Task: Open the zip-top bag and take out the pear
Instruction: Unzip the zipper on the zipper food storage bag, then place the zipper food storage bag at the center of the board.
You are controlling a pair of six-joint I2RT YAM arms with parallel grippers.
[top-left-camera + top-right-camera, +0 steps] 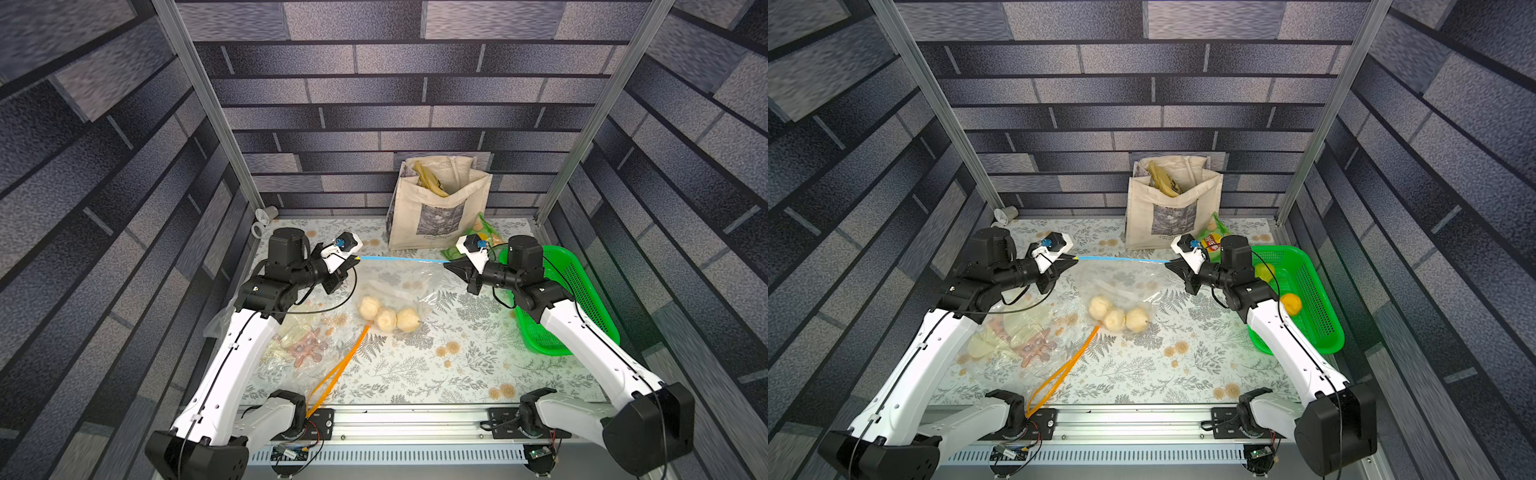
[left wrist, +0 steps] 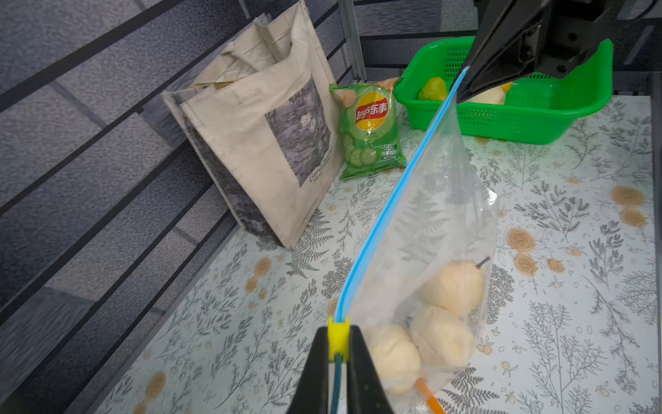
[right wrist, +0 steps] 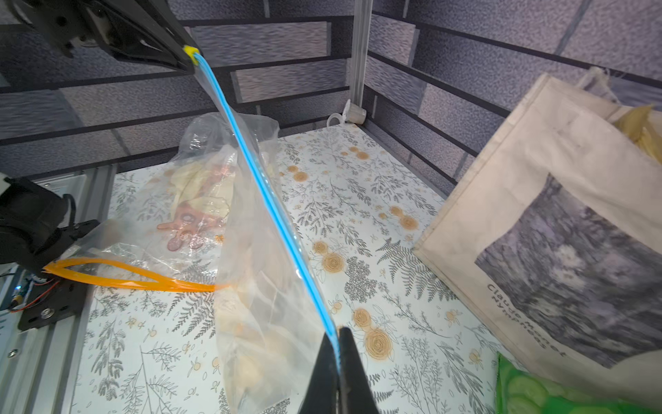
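1. Centre of frame, in both top views: the clear plastic zip-top bag (image 1: 399,286) hangs stretched between my two arms. Its blue zip strip (image 1: 403,259) is drawn taut in a line above the floral-printed worktop (image 1: 457,365).
2. Three pale round pears (image 1: 384,318) sit bunched in the bag's low corner, resting on the worktop at mid-frame. None is out.
3. The strip reads as one closed line along most of its length, so I judge the opening barely begun, if at all. Unzipping and the pick are both left to do.
4. My left tool (image 2: 338,355), at lower centre of its wrist view, is clamped on the small yellow plastic slider (image 2: 338,331) at the strip's end.
5. My right tool (image 3: 338,340) is pinched tight on the strip's opposite end, jaws together with only the film between.
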